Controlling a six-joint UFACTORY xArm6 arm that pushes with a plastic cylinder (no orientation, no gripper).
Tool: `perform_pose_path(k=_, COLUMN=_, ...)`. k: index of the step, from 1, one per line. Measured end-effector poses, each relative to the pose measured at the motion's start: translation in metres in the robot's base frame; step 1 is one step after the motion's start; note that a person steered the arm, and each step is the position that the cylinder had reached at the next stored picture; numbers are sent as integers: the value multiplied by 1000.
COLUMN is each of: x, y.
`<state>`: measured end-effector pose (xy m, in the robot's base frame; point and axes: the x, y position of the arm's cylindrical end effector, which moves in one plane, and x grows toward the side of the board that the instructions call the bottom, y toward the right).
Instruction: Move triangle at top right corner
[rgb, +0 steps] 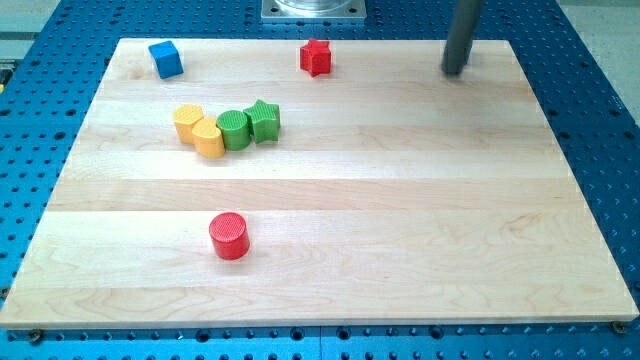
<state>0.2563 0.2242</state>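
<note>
Parked with my tip (455, 71) near the bench (400, 250) top right corner, presumably for the triangle (470, 57) there: mostly hidden behind the rod, only a bluish sliver showing. Plain rod for a tool, nothing to part or clamp. Well apart from the red star (316, 57).
</note>
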Motion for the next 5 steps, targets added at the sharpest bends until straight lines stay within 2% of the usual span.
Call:
perform_pose_path(k=1, x=-1, y=59)
perform_pose_path(k=2, x=-44, y=76)
perform_pose_path(k=3, x=-64, y=53)
perform_pose_path(k=4, x=-45, y=10)
perform_pose_path(k=5, x=-18, y=6)
